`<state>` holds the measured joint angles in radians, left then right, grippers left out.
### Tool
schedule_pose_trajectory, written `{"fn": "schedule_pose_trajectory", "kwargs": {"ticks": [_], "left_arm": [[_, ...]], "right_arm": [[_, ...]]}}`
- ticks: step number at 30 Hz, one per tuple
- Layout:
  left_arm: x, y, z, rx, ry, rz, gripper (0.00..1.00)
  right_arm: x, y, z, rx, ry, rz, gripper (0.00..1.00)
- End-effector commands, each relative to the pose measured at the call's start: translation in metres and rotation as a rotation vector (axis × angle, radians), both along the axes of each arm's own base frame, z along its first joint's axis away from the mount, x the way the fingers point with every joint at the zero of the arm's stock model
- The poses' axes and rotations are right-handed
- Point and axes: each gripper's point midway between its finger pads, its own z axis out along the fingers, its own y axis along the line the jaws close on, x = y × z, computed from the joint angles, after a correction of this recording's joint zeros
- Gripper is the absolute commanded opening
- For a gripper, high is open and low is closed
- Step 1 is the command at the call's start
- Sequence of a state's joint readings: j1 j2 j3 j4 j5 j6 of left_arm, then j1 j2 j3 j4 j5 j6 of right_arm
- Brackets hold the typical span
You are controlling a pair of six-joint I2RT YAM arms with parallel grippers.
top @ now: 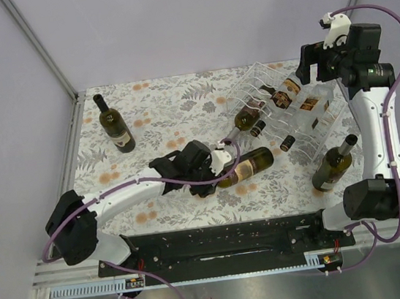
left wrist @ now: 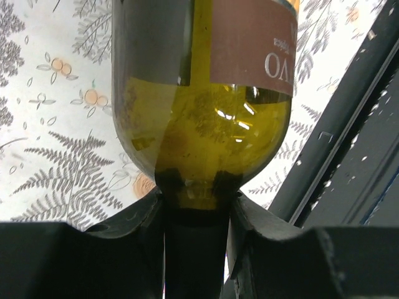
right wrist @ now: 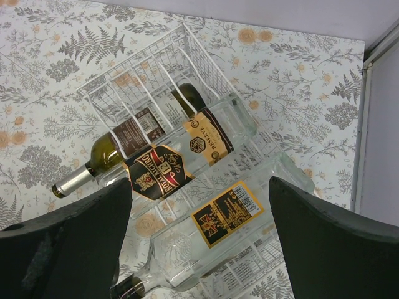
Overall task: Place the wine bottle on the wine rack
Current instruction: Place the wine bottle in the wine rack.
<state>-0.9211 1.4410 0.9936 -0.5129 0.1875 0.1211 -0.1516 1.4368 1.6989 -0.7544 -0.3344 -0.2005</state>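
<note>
A green wine bottle (top: 250, 163) with a brown label is held tilted above the middle of the table, its base pointing right toward the wine rack. My left gripper (top: 219, 170) is shut on its neck. In the left wrist view the neck (left wrist: 194, 212) sits between my fingers (left wrist: 143, 215), and the shoulder and label (left wrist: 249, 43) are ahead. The clear ribbed wine rack (top: 258, 77) stands at the back right and holds several bottles. My right gripper (top: 310, 67) hangs open and empty above the rack's right end, and its wrist view looks down on the rack (right wrist: 118, 93).
A dark green bottle (top: 114, 123) stands at the back left. Another green bottle (top: 333, 164) stands in front of the rack near the right arm. In the rack are a green bottle (right wrist: 109, 149) and clear labelled bottles (right wrist: 218, 218). The black base rail (top: 219, 239) runs along the near edge.
</note>
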Motion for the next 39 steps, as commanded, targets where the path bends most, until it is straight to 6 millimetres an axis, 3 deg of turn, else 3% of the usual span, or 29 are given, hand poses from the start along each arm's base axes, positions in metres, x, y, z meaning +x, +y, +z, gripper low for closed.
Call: {"fn": "schedule_pose_trajectory", "kwargs": {"ticks": [1,8,14,23,31,39], "left_arm": [[0.011,-0.065,0.059,-0.318,-0.101,-0.006,0.00],[-0.003,-0.102,0.051,-0.343,-0.025,-0.011,0.00],[0.003,-0.121,0.052,-0.391,-0.025,0.016,0.00],[0.003,-0.143,0.055,-0.412,-0.049,0.078,0.00],[0.010,-0.153,0.042,-0.386,-0.051,0.128,0.00],[0.019,-0.167,0.047,-0.392,-0.099,0.140,0.00]], "right_arm": [[-0.010,0.003,0.031,0.006,-0.065,0.003,0.98],[-0.015,0.005,0.034,0.010,-0.069,0.006,0.98],[-0.024,0.005,0.028,0.007,-0.062,0.006,0.98],[-0.033,0.011,0.029,0.026,-0.067,0.022,0.98],[-0.038,0.015,0.027,0.036,-0.068,0.036,0.98],[-0.035,0.005,0.023,-0.006,-0.047,0.000,0.98]]}}
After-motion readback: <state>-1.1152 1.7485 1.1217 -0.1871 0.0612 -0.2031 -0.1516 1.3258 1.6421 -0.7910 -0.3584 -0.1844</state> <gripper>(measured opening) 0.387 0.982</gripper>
